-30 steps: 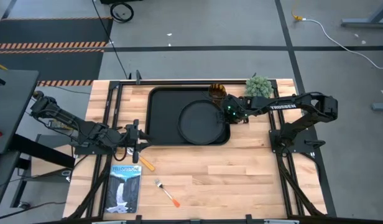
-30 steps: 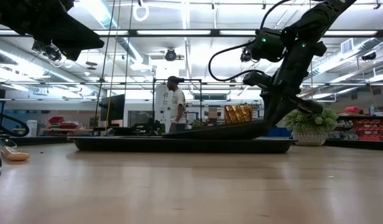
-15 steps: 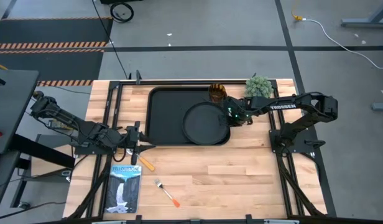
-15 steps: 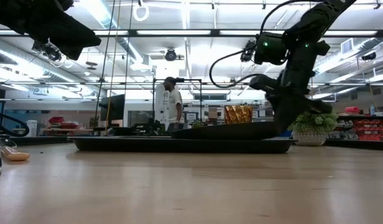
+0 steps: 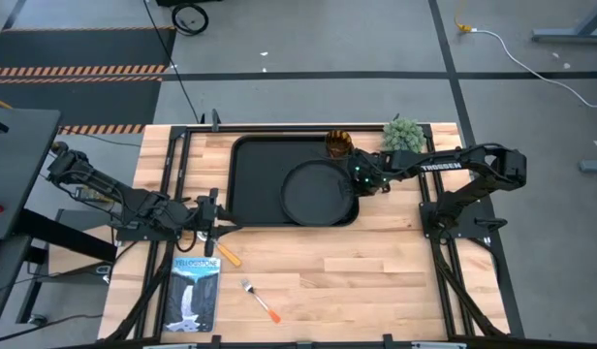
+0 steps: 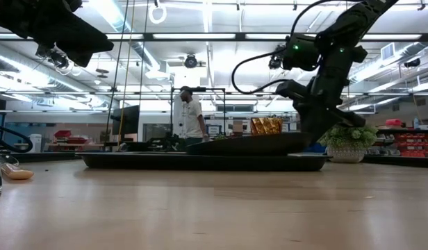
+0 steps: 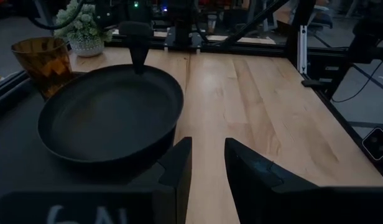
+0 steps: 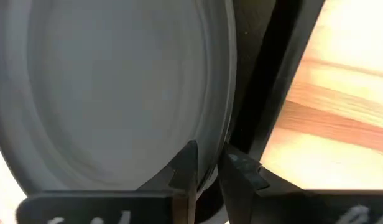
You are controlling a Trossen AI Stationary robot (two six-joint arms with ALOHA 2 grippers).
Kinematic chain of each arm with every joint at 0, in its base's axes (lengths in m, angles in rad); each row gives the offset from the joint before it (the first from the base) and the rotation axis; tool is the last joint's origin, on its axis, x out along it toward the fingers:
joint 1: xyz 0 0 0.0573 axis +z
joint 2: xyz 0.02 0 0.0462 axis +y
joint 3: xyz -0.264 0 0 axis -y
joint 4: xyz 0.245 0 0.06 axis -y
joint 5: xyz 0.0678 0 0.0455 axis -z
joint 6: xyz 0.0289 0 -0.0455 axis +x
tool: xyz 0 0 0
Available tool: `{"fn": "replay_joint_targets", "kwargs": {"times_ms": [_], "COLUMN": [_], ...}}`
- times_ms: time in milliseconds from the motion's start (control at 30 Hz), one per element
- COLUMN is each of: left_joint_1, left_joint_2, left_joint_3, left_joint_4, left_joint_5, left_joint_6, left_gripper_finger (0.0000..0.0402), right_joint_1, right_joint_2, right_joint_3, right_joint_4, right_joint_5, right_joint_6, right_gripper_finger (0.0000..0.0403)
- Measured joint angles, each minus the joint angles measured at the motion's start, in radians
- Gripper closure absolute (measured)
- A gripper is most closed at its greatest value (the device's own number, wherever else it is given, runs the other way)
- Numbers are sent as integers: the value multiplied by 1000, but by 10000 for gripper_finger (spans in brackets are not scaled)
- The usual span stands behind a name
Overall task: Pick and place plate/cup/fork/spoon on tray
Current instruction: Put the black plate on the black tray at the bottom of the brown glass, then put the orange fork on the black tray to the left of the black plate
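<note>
The round black plate (image 5: 316,192) lies at the right end of the black tray (image 5: 255,174), tilted, with its left edge on the tray floor and its right side raised (image 6: 249,144). My right gripper (image 5: 361,180) is shut on the plate's right rim. The amber cup (image 5: 338,143) stands on the tray in its far right corner. The spoon (image 5: 228,256) and the fork (image 5: 260,301) lie on the table near the front left. My left gripper (image 5: 217,215) waits slightly open and empty at the tray's left edge. My right gripper pinches the plate's raised rim (image 8: 217,149) on its right side, one finger (image 8: 184,167) over the inside and one (image 8: 242,169) outside. The fingers come slanting down from the table's right. The plate's held side is raised; its far side rests on the tray (image 6: 200,147).
A small potted plant (image 5: 403,135) stands at the far right by the right arm. A booklet (image 5: 195,291) lies at the front left. Bare wood (image 5: 376,271) stretches across the front right. A person stands in the room behind the table (image 6: 190,114).
My right gripper, still shut on the plate's rim, has gone a little toward the table's right edge and come back. The plate has slid slightly with it and stays tilted on the tray.
</note>
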Motion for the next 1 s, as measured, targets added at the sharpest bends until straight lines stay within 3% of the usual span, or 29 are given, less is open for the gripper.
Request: {"fn": "replay_joint_targets", "kwargs": {"times_ms": [500, 600, 767, 833, 1000], "left_joint_1": [0, 0, -2, -2, -1], "left_joint_2": [0, 0, 0, 0, 7], "left_joint_3": [0, 0, 0, 0, 0], "left_joint_4": [83, 119, 219, 202, 142], "left_joint_5": [-72, -73, -45, -29, -24], "left_joint_6": [6, 30, 64, 40, 8], "left_gripper_finger": [299, 299, 299, 299, 299], "right_joint_1": [19, 12, 46, 93, 255], "right_joint_2": [0, -11, -45, -58, -59], "right_joint_3": [0, 0, 0, 0, 0], "right_joint_4": [37, 25, -29, -26, 84], "right_joint_5": [-19, -76, -63, -21, 201], "right_joint_6": [-79, -129, -197, -195, -236], "right_gripper_finger": [264, 257, 257, 258, 258]}}
